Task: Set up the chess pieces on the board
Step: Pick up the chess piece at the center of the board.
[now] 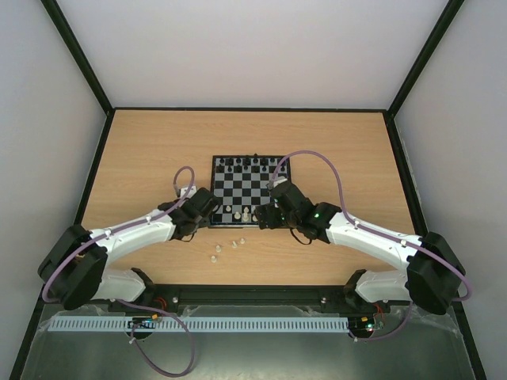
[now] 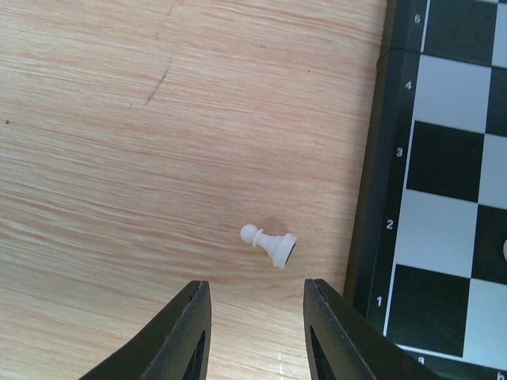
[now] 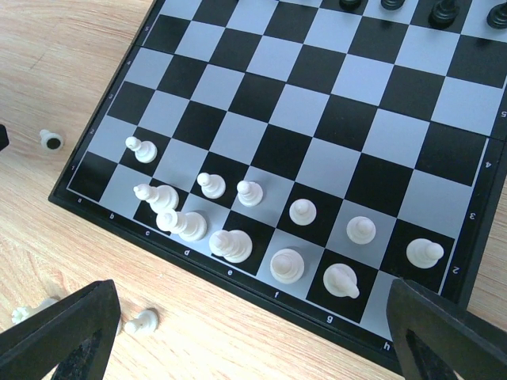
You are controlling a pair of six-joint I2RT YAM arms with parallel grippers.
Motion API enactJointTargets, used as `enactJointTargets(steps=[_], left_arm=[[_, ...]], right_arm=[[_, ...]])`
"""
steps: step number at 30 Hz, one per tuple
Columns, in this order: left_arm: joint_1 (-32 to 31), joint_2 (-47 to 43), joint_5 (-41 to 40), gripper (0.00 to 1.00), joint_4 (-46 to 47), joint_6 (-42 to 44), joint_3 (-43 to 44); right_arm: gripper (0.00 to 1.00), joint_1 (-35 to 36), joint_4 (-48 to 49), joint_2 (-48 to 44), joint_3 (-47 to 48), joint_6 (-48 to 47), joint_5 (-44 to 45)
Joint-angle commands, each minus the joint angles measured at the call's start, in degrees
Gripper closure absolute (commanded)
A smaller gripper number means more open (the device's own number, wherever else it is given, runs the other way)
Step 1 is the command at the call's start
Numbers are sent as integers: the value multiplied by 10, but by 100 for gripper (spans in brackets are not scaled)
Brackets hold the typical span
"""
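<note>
Board (image 1: 249, 190) lies mid-table, with black men (image 1: 245, 162) along its far rank and white pieces (image 3: 301, 212) on its two nearest ranks. The overhead view shows them only as specks. The right wrist view shows them standing.

The right gripper (image 3: 252, 332) hangs over the board's near edge, fingers spread wide and holding nothing.

Both wrist views show a white pawn (image 2: 269, 243) on its side on the table (image 2: 119, 158), just off the board's left rim and level with rank 2. The left gripper (image 2: 257, 317) is just short of it, spread apart and empty.

From overhead, loose pieces (image 1: 235, 240) are scattered on the table off the board's near edge.
</note>
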Motion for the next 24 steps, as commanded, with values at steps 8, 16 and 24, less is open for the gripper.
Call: enactJointTargets(steps=[8, 16, 24], left_arm=[[35, 18, 9, 66, 38, 30, 2], [61, 9, 22, 69, 71, 46, -25], [72, 35, 37, 73, 114, 57, -34]], right_arm=[[7, -3, -1, -2, 15, -7, -1], [7, -3, -1, 4, 16, -8, -2], [7, -3, -1, 9, 16, -8, -1]])
